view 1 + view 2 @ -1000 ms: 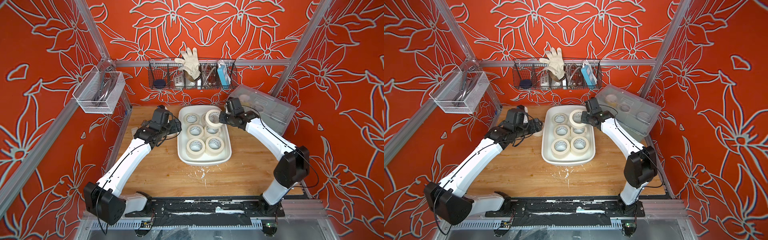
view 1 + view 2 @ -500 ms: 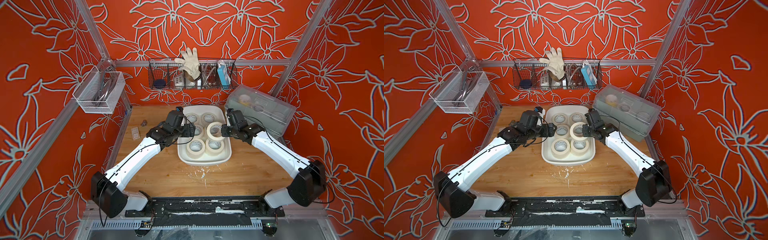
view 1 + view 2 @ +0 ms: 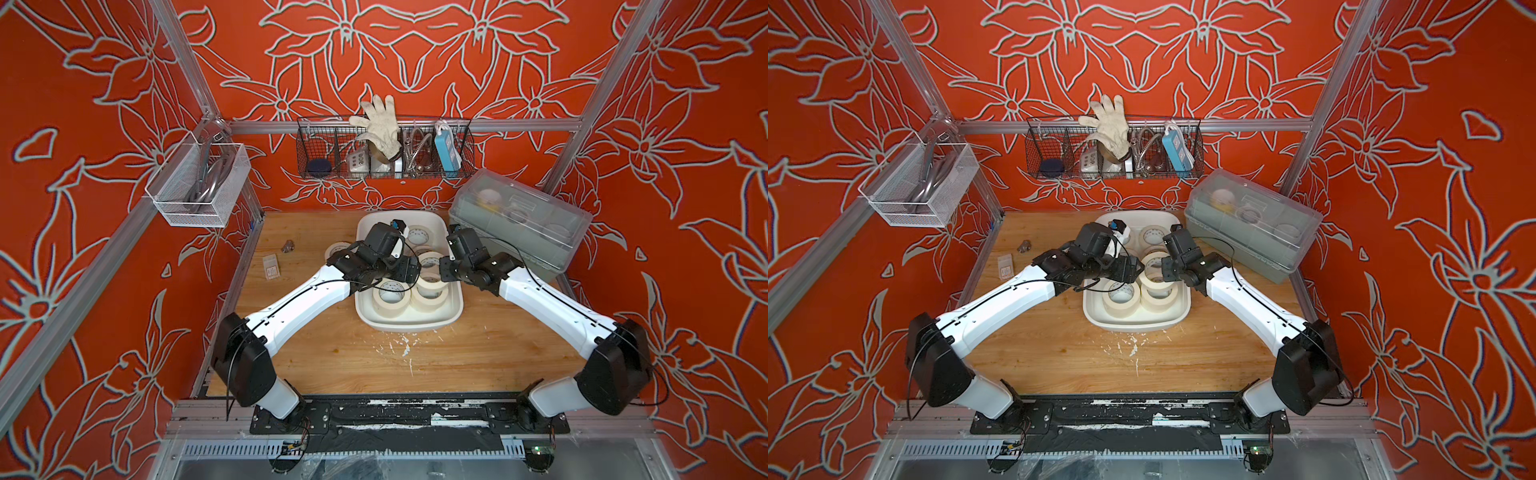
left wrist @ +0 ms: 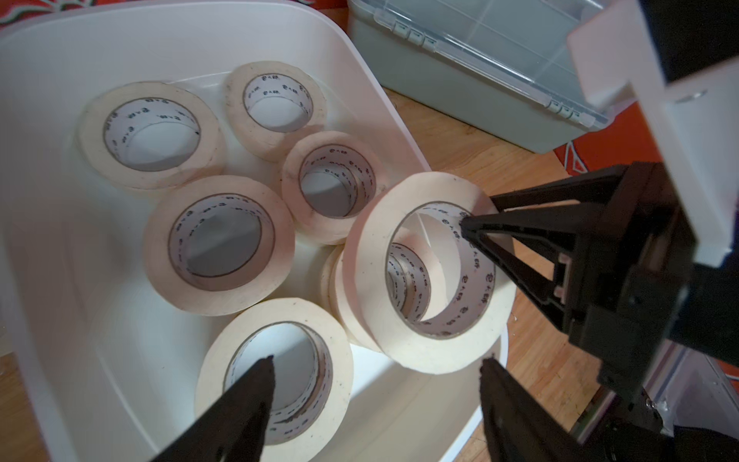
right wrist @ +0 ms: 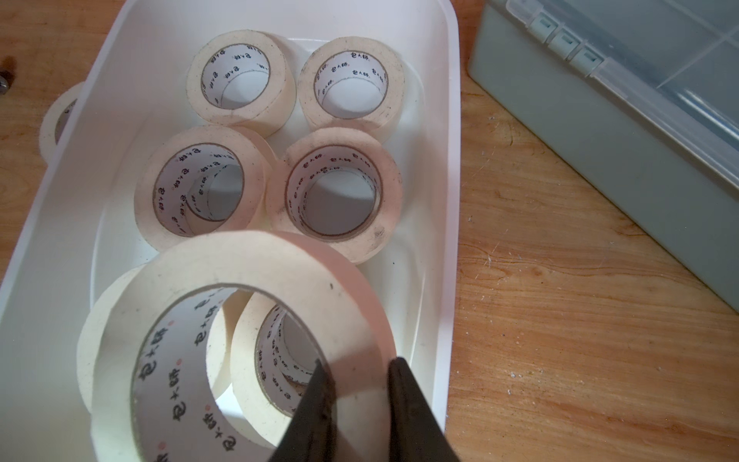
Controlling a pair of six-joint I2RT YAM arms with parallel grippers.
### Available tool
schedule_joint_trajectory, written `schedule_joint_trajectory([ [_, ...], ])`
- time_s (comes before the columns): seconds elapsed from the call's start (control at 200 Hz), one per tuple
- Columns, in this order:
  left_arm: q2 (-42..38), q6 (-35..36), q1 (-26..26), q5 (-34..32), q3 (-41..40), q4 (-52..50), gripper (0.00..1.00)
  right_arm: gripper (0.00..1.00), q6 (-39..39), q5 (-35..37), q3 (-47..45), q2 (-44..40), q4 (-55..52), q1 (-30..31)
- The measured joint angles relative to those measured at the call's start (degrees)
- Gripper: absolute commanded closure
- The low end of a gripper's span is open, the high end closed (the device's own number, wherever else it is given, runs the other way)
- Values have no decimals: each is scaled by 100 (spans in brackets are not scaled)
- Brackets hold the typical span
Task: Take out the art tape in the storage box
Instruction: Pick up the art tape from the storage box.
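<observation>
The white storage box (image 3: 409, 324) stands mid-table and holds several cream art tape rolls (image 4: 218, 244) lying flat. My right gripper (image 5: 358, 362) is shut on the wall of one art tape roll (image 5: 248, 260), one finger inside the ring and one outside. It holds that roll tilted above the box's right side, as both top views show (image 3: 430, 259) (image 3: 1154, 262). My left gripper (image 4: 376, 362) hangs open over the box. Its fingertips are a little higher than the held roll (image 4: 428, 352), touching nothing. Another roll (image 3: 336, 249) lies on the table left of the box.
A grey-green box with a clear lid (image 3: 519, 224) sits right of the storage box. A black wire basket (image 3: 384, 153) hangs on the back wall and a white mesh basket (image 3: 199, 183) on the left frame. A small card (image 3: 271, 266) and a metal bit (image 3: 286, 246) lie at the left.
My right gripper brought its roll from the box's far end toward the middle. My left arm swung from the box's left side to over it, and its jaws narrowed slightly.
</observation>
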Motion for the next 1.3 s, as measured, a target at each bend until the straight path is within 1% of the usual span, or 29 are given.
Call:
schedule_joint_trajectory([
  [0.07,240,26,-55,7,138,-35,24,99,-9,26,-4,0,-2,11],
  [0.195,640,52,-101,-11,391,-179,31,99,-11,90,-13,-2,0,33],
  [0.365,1047,94,-153,-120,758,-391,36,99,-9,122,-48,-2,0,79],
  [0.47,1207,118,-173,-188,898,-455,43,99,-7,122,-61,-2,2,98],
  [0.49,1233,87,-173,-199,916,-457,46,99,-7,122,-61,-2,2,103],
  [0.54,1296,125,-173,-212,960,-472,56,98,-4,122,-70,-2,4,111],
  [0.611,1384,92,-173,-258,1032,-525,63,98,-2,133,-83,-2,2,118],
  [0.676,1460,66,-166,-317,1106,-586,74,95,2,140,-98,-2,2,118],
  [0.716,1499,20,-164,-354,1141,-605,82,91,9,140,-107,-9,-7,118],
  [0.786,1532,-55,-166,-413,1180,-610,93,75,26,140,-116,-28,-11,120],
  [0.826,1532,-33,-170,-442,1185,-612,100,68,31,136,-118,-46,-2,120],
  [0.916,1530,-31,-173,-544,1178,-627,100,58,48,66,-116,-157,20,120],
  [0.981,1530,-33,-173,-651,1137,-649,100,48,37,-15,-109,-328,33,122],
  [1.041,1530,-33,-160,-765,1121,-688,100,43,-2,-72,-107,-522,50,122],
  [1.176,1429,-85,-52,-999,1047,-715,100,39,-46,-151,-87,-933,94,122],
  [1.301,1204,-251,299,-1246,992,-761,100,39,-92,-175,-79,-1187,133,122],
])
